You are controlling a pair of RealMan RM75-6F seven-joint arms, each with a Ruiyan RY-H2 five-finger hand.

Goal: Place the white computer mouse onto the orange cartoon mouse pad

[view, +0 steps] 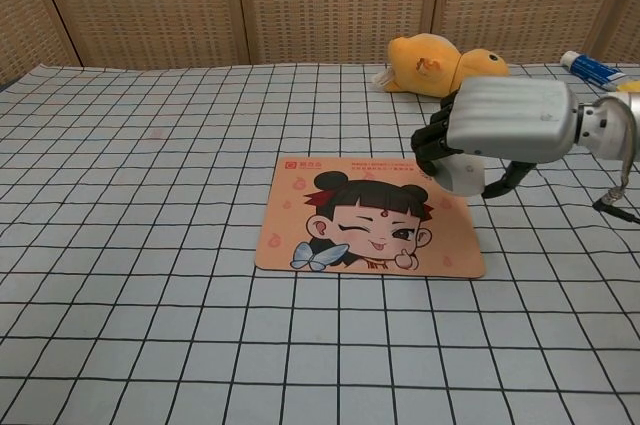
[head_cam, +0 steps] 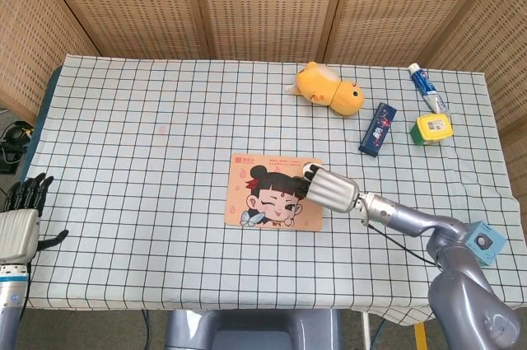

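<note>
The orange cartoon mouse pad (head_cam: 263, 191) (view: 345, 220) lies flat at the table's middle. My right hand (head_cam: 329, 188) (view: 497, 128) grips the white computer mouse (view: 461, 176) from above and holds it over the pad's right edge, lifted off the surface. In the head view the hand hides most of the mouse. My left hand (head_cam: 20, 222) hovers at the table's near left edge with its fingers spread and nothing in it.
A yellow plush duck (head_cam: 329, 91) (view: 447, 66) lies at the back. A dark blue box (head_cam: 378, 128), a toothpaste tube (head_cam: 426, 87) (view: 591, 68) and a yellow-green container (head_cam: 433, 128) sit at the back right. The checked tablecloth (head_cam: 148, 144) covers the table.
</note>
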